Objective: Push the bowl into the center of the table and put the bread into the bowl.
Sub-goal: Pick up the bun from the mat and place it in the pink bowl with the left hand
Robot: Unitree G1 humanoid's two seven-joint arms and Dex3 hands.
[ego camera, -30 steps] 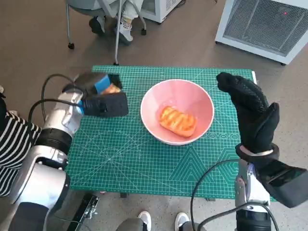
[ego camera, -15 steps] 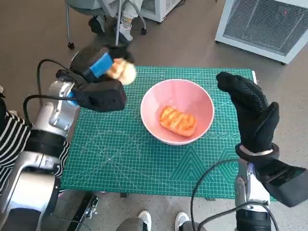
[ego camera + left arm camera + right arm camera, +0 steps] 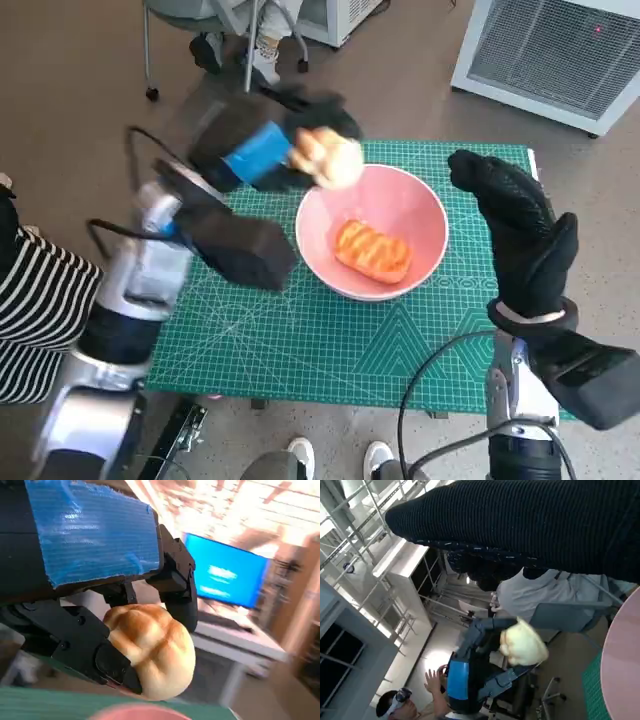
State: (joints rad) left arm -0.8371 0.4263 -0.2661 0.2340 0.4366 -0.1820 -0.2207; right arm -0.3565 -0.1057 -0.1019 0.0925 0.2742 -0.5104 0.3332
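A pink bowl (image 3: 400, 205) stands near the middle of the green mat (image 3: 300, 340), with an orange glazed bread (image 3: 371, 250) inside it. My left hand (image 3: 262, 145) holds a pale round bread roll (image 3: 326, 157) in the air just above the bowl's far-left rim. The roll (image 3: 155, 647) fills the left wrist view, gripped between the black fingers (image 3: 102, 657). From the right wrist view the roll (image 3: 523, 641) and my left hand (image 3: 465, 680) show beyond the bowl's pink rim (image 3: 620, 665). My right hand (image 3: 520, 235) stands open, fingers up, beside the bowl's right side, holding nothing.
A white ventilated cabinet (image 3: 560, 50) stands beyond the table's far right. A chair with a seated person's feet (image 3: 262, 62) is past the far edge. A striped sleeve (image 3: 35, 310) shows at the left. Shoes (image 3: 300, 455) appear below the near edge.
My left hand has lifted the roll from the mat's left side and carried it up and to the right, over the bowl's rim. The right hand has stayed still.
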